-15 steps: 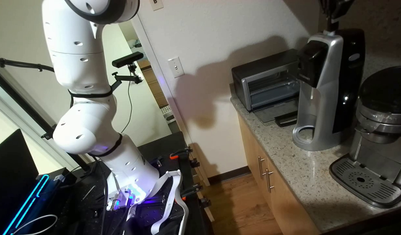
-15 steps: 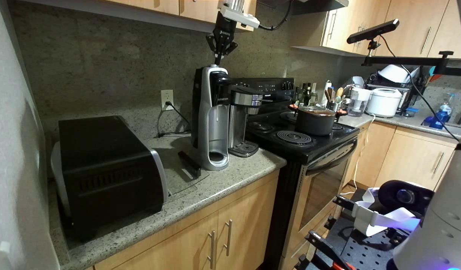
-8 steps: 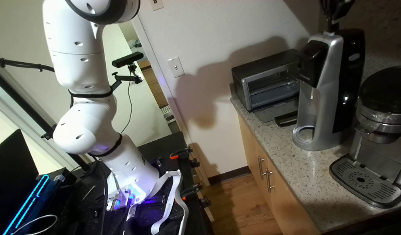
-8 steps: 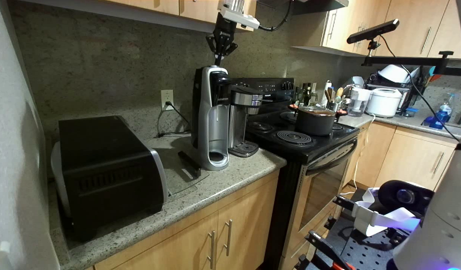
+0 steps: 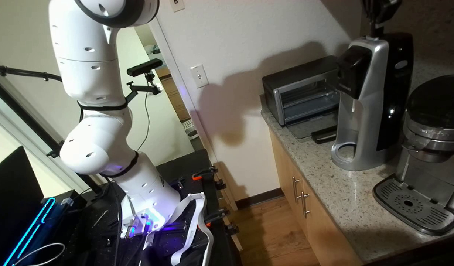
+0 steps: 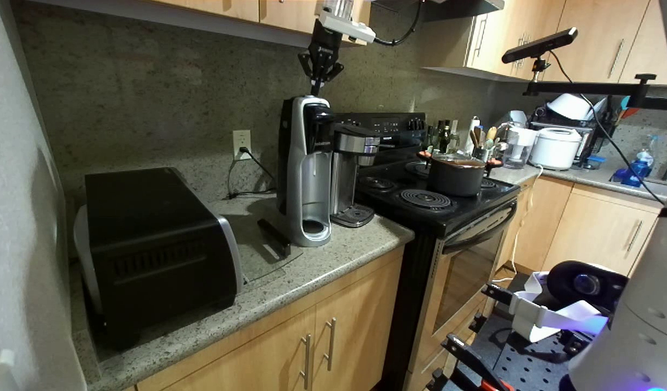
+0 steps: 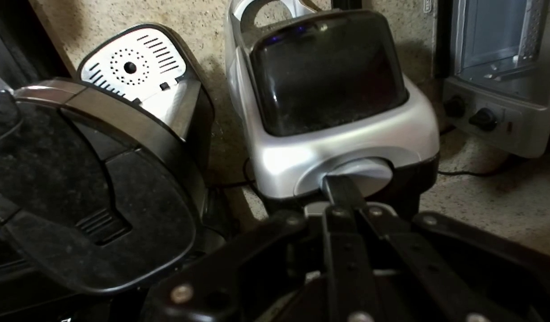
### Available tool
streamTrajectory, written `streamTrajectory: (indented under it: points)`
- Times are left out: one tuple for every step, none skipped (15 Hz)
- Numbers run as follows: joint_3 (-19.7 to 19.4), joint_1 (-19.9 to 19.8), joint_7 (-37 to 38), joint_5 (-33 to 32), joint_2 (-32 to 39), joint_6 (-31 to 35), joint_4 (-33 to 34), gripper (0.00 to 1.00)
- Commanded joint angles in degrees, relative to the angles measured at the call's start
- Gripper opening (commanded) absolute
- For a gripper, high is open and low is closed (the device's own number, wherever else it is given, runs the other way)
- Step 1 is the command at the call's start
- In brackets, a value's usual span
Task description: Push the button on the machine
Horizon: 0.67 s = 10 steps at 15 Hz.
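Observation:
The machine is the tall coffee maker with a silver column [image 5: 369,114] and black body. It stands upright on the counter, and its silver column [image 6: 296,179] also shows in an exterior view. In the wrist view its silver top [image 7: 279,163] carries an oval silver button [image 7: 371,176] at the back edge. My gripper [image 7: 339,183] is shut with nothing between its fingers. It points down, and its fingertips meet the button, covering its left part. In both exterior views the gripper [image 6: 315,87] [image 5: 374,31] is at the machine's top and appears to touch it.
A round dark-topped appliance [image 5: 437,103] with a silver base stands close beside the machine. A low toaster oven [image 6: 148,228] is on the other side, with a dark flat-handled piece [image 6: 274,239] between. Beyond are a stove with a pot [image 6: 456,176] and upper cabinets [image 6: 214,8].
The arm has hardly moved, and the fingertips are still at the machine's top. The gripper stays shut. The other things have not moved.

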Motion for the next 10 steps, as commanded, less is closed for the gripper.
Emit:
streamTrajectory:
  points:
    - [0.05, -0.29, -0.42, -0.93, 1.65, -0.51, 1.73, 0.00]
    - [-0.01, -0.28, -0.36, -1.04, 1.73, -0.51, 1.72, 0.00]
    - [-0.03, -0.28, -0.33, -1.07, 1.83, -0.59, 1.72, 0.00]
    - [-0.07, -0.27, -0.32, -1.17, 1.89, -0.59, 1.69, 0.00]
    - [-0.11, -0.25, -0.29, -1.26, 1.93, -0.61, 1.67, 0.00]
    - [-0.15, -0.22, -0.27, -1.38, 1.96, -0.58, 1.63, 0.00]
    - [-0.16, -0.22, -0.26, -1.43, 1.98, -0.56, 1.61, 0.00]
    - [-0.18, -0.22, -0.24, -1.47, 2.01, -0.54, 1.62, 0.00]
    - [-0.19, -0.21, -0.21, -1.51, 2.06, -0.55, 1.63, 0.00]
    - [-0.20, -0.21, -0.20, -1.54, 2.08, -0.52, 1.63, 0.00]
